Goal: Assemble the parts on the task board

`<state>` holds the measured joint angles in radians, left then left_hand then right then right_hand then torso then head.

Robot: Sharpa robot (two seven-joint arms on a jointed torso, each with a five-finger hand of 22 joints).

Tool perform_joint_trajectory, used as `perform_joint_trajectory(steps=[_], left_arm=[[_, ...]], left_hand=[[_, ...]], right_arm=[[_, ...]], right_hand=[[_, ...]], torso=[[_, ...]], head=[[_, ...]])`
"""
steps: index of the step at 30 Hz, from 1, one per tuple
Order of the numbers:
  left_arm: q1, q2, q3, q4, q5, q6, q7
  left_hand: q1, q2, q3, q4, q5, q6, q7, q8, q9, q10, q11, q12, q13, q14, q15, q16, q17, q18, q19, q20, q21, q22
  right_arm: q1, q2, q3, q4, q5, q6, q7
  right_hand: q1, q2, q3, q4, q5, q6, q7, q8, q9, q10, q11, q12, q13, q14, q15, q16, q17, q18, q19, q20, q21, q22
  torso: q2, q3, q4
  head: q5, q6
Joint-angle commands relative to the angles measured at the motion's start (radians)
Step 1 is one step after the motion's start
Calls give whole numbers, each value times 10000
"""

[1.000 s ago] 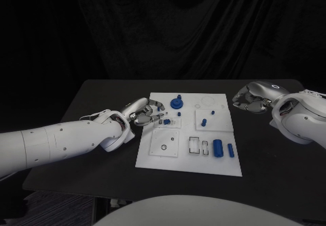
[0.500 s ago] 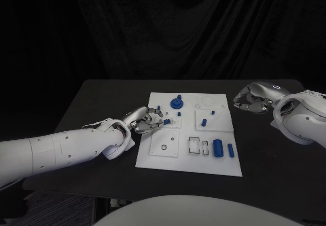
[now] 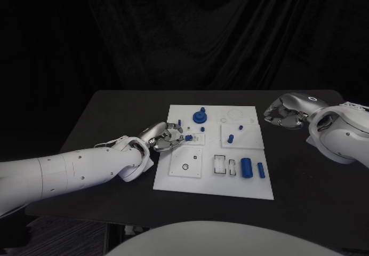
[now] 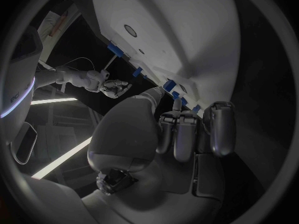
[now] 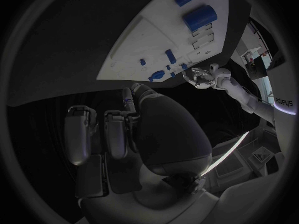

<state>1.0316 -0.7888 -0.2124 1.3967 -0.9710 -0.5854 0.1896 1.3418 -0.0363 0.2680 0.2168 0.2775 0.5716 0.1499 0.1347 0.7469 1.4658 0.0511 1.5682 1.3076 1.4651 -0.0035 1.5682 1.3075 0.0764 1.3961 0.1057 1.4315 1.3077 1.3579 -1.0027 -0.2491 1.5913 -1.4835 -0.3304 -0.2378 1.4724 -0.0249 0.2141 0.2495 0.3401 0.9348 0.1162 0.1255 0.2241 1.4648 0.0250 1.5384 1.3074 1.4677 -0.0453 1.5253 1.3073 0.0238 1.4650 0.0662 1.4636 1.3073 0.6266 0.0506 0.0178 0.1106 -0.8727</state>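
The white task board (image 3: 219, 184) lies in the middle of the table. My left hand (image 3: 161, 137) hovers at the board's left edge with its fingers (image 4: 187, 134) curled in, their tips close to a small blue part (image 3: 188, 137) standing in the board; I cannot tell whether they touch it. My right hand (image 3: 283, 113) hangs curled off the board's far right corner. In the right wrist view nothing sits pinched between its thumb and a finger. A round blue part (image 3: 200, 116), a blue peg (image 3: 231, 138) and a thick blue cylinder (image 3: 246, 167) rest on the board.
A slim blue part (image 3: 261, 170) lies beside the cylinder near the board's right edge. Bare black table (image 3: 115, 112) stretches to the left of the board and a narrower strip to its right.
My left hand has slid along the board's left edge toward me and now sits beside the small blue part. The right hand has barely moved.
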Motion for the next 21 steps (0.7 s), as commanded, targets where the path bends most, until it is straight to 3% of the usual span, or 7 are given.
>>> perform_joint_trajectory(steps=[1, 5, 11, 13, 21], left_arm=[[-26, 82, 9, -36, 31, -241, -127], [-38, 151, 10, -78, 31, -226, -124], [-61, 278, 10, -161, 31, -191, -121], [-72, 315, 10, -194, 31, -189, -116], [-113, 445, 10, -319, -13, -207, -101]], left_hand=[[115, -18, -20, -8, -27, -92, -1, 160, 43, 1050, 57, 26, 2632, 1057, 39, 26, 2633, -168, 15, 54, -21, 871], [178, 0, -25, -46, -31, -113, -12, 406, 121, 1050, 47, 26, 2632, 1057, 29, 26, 2633, -170, 26, 47, -19, 886], [240, 36, -31, -82, -27, -134, -17, 750, 229, 1050, 41, 26, 2632, 1057, 20, 26, 2633, -176, 49, 39, -9, 915], [252, 44, -47, -93, -24, -141, -10, 951, 291, 1050, 44, 26, 2632, 1057, 22, 26, 2633, -178, 57, 35, -8, 927], [250, 37, -84, -104, -2, -187, 2, 1249, 374, 1050, 53, 26, 2632, 1057, 27, 26, 2633, -177, 60, 38, -15, 934]], right_arm=[[-25, 5, 6, 3, 52, 105, -175], [-27, 26, 6, -8, 122, 139, -176], [-31, 51, 6, -19, 162, 161, -178], [-31, 54, 6, -19, 167, 166, -179], [-35, 51, 6, -19, 175, 191, -189]], right_hand=[[70, -29, 37, 8, 57, 15, 34, -65, -8, 592, 64, -31, 2144, 895, 78, -34, 2173, 52, 534, 45, -34, 2248], [71, -25, 47, 5, 56, 33, 28, -60, -8, 580, 65, -42, 2130, 893, 78, -41, 2166, 53, 531, 45, -40, 2246], [71, -25, 47, 5, 56, 33, 28, -60, -8, 580, 65, -42, 2130, 893, 78, -41, 2166, 53, 531, 45, -40, 2246], [71, -25, 47, 5, 56, 33, 28, -60, -8, 580, 65, -42, 2130, 893, 78, -41, 2166, 53, 531, 45, -40, 2246], [77, -30, 56, -4, 55, 49, 25, -57, -8, 582, 66, -41, 2132, 889, 79, -54, 2154, 59, 521, 46, -64, 2238]], torso=[[-1, 2, -8], [-1, 0, 4], [-2, 9, -29], [-2, 8, -3], [-5, 10, -11]], head=[[15, 1], [4, 1], [39, 1], [14, 1], [5, 1]])
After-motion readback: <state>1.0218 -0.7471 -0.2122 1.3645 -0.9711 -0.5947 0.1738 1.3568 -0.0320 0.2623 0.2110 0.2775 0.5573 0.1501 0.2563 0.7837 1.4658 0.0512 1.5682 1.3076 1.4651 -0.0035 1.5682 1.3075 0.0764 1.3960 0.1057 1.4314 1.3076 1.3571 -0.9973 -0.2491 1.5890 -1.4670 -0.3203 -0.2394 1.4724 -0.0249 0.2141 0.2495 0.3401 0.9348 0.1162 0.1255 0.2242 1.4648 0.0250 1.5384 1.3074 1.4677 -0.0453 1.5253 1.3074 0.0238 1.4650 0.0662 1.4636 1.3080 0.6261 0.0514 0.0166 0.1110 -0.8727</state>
